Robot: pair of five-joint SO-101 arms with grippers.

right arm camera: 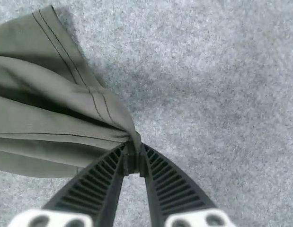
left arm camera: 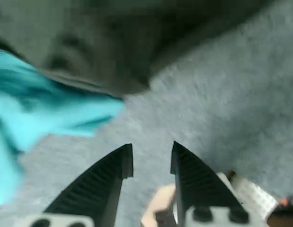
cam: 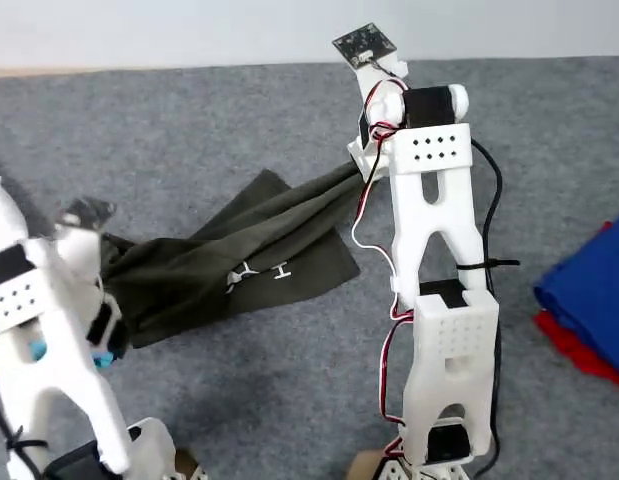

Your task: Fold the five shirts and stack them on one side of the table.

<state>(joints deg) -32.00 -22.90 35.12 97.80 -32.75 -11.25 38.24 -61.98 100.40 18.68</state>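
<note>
Progress looks to be under halfway. At the right edge of the table point(cam: 189, 120) a blue shirt point(cam: 589, 285) lies on a red shirt point(cam: 574, 350). Both seem folded flat, so this is likely the start of the stack, with two of the five done.

The olive shirt point(cam: 239, 255) is the one in hand. It lies left of centre, drawn out in a bunched, creased band from the left arm toward the far middle, and is not yet folded. The right pincer point(right arm camera: 132, 158) is pressed together on a hemmed corner of it at the far end. The left pincer point(left arm camera: 151, 161) is spread with nothing between its jaws, low over the table just beside the olive shirt's near-left end.

A cyan shirt point(left arm camera: 42, 113) lies crumpled by the left arm, partly under the olive cloth, and is untouched. By my reckoning the olive shirt must be spread, folded and carried right, then the cyan one and whatever remains.
</note>
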